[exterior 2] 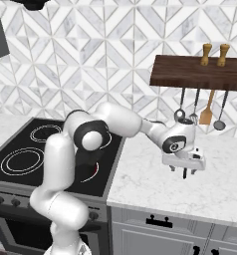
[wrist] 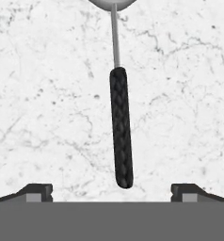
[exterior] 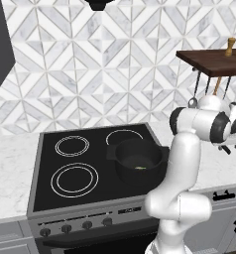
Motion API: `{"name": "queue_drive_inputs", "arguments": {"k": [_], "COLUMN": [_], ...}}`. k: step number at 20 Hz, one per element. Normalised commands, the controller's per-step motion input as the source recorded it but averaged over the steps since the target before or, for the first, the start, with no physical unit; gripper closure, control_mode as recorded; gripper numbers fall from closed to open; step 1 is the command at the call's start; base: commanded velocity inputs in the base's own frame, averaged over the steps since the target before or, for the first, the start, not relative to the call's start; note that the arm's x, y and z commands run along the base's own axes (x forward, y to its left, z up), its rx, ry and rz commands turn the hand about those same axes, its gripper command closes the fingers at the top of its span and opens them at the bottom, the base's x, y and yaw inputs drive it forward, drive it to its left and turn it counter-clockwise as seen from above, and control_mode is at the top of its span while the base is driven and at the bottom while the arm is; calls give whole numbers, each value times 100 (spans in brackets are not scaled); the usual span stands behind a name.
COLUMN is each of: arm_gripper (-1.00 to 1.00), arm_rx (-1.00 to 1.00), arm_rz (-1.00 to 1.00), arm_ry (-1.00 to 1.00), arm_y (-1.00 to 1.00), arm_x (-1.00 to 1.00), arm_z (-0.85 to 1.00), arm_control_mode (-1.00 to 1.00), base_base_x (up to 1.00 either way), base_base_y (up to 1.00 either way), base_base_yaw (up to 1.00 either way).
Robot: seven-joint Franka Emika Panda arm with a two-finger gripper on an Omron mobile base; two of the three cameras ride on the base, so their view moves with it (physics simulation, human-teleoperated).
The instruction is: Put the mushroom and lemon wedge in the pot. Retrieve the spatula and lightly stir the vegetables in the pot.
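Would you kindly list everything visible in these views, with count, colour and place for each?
pot: one, black, on the stove's right side, on the front right burner.
vegetables: a few tiny yellow-green bits, inside the pot.
stove: one, black top with white burner rings and a grey knob panel, set into the counter.
counter: one, white marble, either side of the stove.
shelf: one, dark wood, on the tiled wall right of the stove.
shakers: two, tan wood, on the shelf.
hanging utensils: four under the shelf, one orange-headed, the rest silver.
black-handled utensil: one, lying on the marble below the hand.
gripper: one, white with dark tips, open, above the counter.
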Motion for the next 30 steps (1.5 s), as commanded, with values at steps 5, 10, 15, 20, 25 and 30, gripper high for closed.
{"name": "queue_drive_inputs", "arguments": {"k": [5,10,15,20,25,30], "arm_gripper": [-100,-100,-100,-100,-100,-100], "arm_rx": [0,0,0,0,0,0], "arm_rz": [1,0,0,0,0,0], "arm_ry": [0,0,0,0,0,0], "arm_y": [1,0,0,0,-1,0], "arm_x": [3,8,5,3,0,0], "arm_z": [-12,-6,-9,-7,-6,-11], "arm_control_mode": [-100,-100,-100,-100,-100,-100], "base_base_x": [0,0,0,0,0,0], "base_base_y": [0,0,0,0,0,0], "base_base_yaw": [0,0,0,0,0,0]}}
